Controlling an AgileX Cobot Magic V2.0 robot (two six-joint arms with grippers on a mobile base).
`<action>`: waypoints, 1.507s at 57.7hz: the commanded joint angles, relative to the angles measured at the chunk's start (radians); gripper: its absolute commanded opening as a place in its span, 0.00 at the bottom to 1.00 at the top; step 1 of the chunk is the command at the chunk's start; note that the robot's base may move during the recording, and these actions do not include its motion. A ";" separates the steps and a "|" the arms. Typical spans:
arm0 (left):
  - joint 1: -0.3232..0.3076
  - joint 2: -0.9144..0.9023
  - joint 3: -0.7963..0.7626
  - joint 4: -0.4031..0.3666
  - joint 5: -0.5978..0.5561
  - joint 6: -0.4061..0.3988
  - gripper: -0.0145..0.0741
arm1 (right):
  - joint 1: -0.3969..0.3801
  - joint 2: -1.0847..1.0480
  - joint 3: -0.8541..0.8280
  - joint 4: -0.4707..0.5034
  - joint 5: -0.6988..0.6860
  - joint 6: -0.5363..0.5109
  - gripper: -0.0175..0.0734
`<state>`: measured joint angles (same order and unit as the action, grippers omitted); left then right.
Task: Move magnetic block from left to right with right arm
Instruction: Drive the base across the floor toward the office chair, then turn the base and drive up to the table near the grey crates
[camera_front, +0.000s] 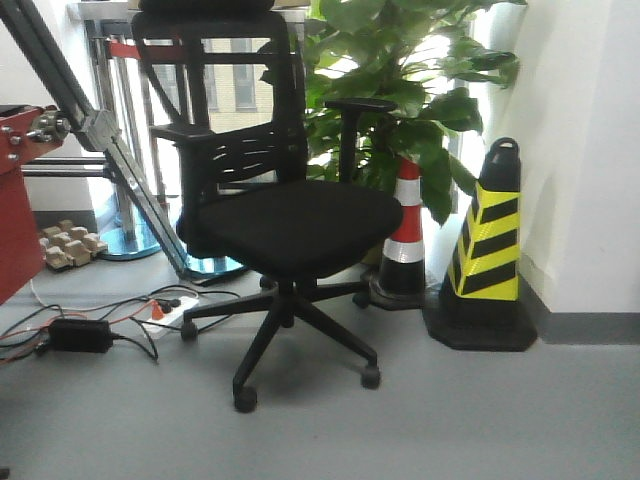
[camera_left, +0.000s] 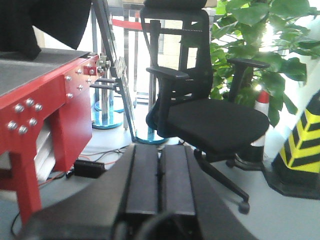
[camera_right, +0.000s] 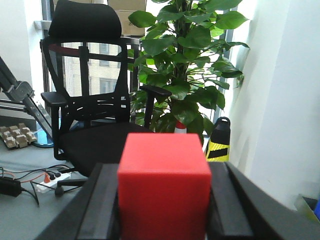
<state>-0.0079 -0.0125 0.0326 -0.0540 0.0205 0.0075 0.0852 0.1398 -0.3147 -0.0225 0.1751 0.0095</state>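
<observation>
While snug around the magnetic block (camera_right: 163, 192), right gripper (camera_right: 163, 172); left gripper (camera_left: 160, 152) closed.

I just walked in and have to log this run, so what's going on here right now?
The right claw is shut on the magnetic block, a red cube gripped between its black fingers. The left claw is shut and empty, pointing past the red table toward the office chair. The right wrist view shows no surface under the block, so where it is along its move cannot be told.
</observation>
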 joint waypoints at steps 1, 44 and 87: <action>0.002 -0.010 0.008 -0.003 -0.083 -0.007 0.02 | -0.004 0.009 -0.030 -0.011 -0.088 -0.010 0.46; 0.000 -0.010 0.008 -0.003 -0.083 -0.007 0.02 | -0.004 0.009 -0.030 -0.011 -0.088 -0.010 0.46; 0.000 -0.010 0.008 -0.003 -0.083 -0.007 0.02 | -0.004 0.009 -0.030 -0.011 -0.088 -0.010 0.46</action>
<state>-0.0079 -0.0125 0.0326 -0.0540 0.0205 0.0075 0.0852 0.1398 -0.3147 -0.0225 0.1751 0.0095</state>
